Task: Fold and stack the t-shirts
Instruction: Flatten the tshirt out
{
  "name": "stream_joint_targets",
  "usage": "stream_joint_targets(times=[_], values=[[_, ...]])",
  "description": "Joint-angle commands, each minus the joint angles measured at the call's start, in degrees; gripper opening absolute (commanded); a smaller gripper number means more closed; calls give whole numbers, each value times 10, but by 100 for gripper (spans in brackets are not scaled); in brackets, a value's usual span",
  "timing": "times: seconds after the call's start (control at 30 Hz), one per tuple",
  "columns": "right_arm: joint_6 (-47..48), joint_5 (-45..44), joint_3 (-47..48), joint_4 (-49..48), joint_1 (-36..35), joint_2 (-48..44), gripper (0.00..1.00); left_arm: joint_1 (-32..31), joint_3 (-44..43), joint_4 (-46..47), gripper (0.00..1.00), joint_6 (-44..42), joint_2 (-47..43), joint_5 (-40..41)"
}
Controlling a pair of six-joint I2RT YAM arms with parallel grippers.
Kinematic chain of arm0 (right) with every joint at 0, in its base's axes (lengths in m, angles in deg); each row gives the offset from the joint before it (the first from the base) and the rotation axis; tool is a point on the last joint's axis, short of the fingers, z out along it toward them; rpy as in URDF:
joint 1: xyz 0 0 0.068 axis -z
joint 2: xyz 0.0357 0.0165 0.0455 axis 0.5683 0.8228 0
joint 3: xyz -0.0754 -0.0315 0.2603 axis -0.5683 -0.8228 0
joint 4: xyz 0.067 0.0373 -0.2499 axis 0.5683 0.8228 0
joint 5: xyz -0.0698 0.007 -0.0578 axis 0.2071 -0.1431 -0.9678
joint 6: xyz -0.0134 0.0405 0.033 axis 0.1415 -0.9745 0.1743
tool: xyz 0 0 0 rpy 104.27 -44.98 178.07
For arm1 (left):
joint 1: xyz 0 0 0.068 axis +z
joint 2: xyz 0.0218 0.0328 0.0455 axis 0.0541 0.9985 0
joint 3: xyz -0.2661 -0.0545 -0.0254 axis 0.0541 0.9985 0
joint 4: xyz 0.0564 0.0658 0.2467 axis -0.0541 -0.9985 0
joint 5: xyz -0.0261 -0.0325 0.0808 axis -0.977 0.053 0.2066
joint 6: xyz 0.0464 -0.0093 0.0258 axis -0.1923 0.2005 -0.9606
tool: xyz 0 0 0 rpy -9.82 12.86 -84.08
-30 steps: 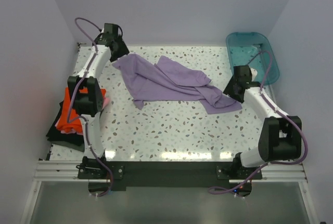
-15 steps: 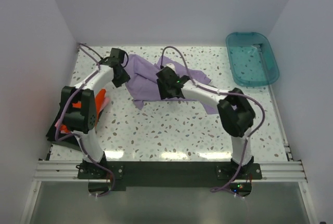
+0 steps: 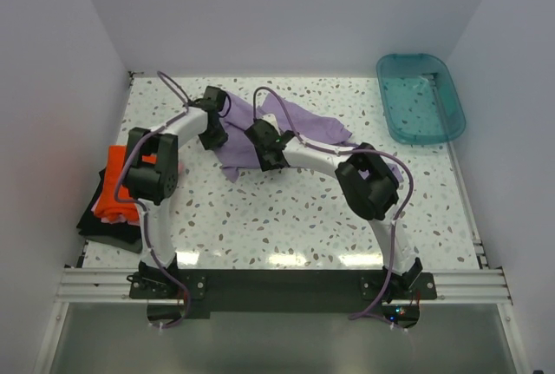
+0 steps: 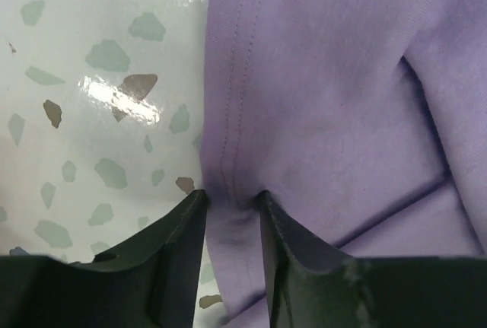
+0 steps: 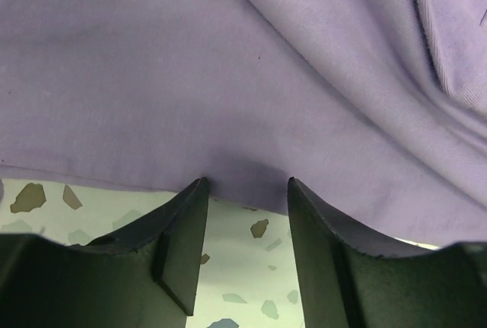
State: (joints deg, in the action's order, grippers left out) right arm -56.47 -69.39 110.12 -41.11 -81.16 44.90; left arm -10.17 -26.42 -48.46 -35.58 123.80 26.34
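Laying-out step, it seems: the left gripper is closing on the large lavender cloth t-shirt at its hem. The right gripper has its jaws apart, the shirt's edge between the tips, and must close next.

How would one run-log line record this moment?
left gripper: closing on lavender t-shirt hem | right gripper: open at its edge | orange-red t-shirt: stacked, left side

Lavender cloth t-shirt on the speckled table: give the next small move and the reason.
Probably close the right tool on the large lavender cloth t-shirt. Its jaws stand apart at the shirt's edge, with bare speckled table showing between them, while the left tool is still closing on a bunched hem.
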Motion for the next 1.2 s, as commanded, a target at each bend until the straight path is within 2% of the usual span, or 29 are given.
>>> stream_joint_targets(times=[0.0,0.1,0.13,0.17,0.2,0.23,0.33,0.53,0.77,0.87,0.9,1.0,1.07,1.1,1.17], values=[[-9,-24,-12,6,2,6,49,-1,-28,-5,38,-2,22,39],[-11,-19,-32,-15,3,-10,45,-1,-32,-9,27,-1,27,51],[-12,-17,-37,-17,4,-13,41,-1,-37,-15,17,-1,29,56],[-13,-10,-37,-16,6,-13,34,0,-41,-19,13,0,30,60],[-15,-8,-38,-12,12,-12,21,0,-46,-23,8,-1,31,66],[-18,-6,-43,-9,16,-15,14,3,-55,-30,0,-2,31,72],[-24,16,-67,-23,33,-29,0,12,-75,-38,0,-11,29,78],[-34,68,-161,-60,64,-95,0,32,-123,-52,0,-47,30,83],[-39,148,-188,-86,64,-107,0,34,-184,-67,0,-98,49,68],[-51,173,-178,-91,61,-88,0,34,-190,-69,24,-105,51,48],[-58,176,-175,-91,59,-84,0,34,-188,-70,40,-105,44,42],[-68,182,-157,-89,60,-70,0,34,-163,-59,60,-101,6,39],[-73,189,-145,-90,59,-65,0,34,-130,-56,64,-90,-19,38],[-76,194,-143,-92,60,-65,0,34,-112,-45,78,-85,-50,28],[-80,197,-143,-97,60,-70,0,34,-50,-42,85,-54,-81,24]])
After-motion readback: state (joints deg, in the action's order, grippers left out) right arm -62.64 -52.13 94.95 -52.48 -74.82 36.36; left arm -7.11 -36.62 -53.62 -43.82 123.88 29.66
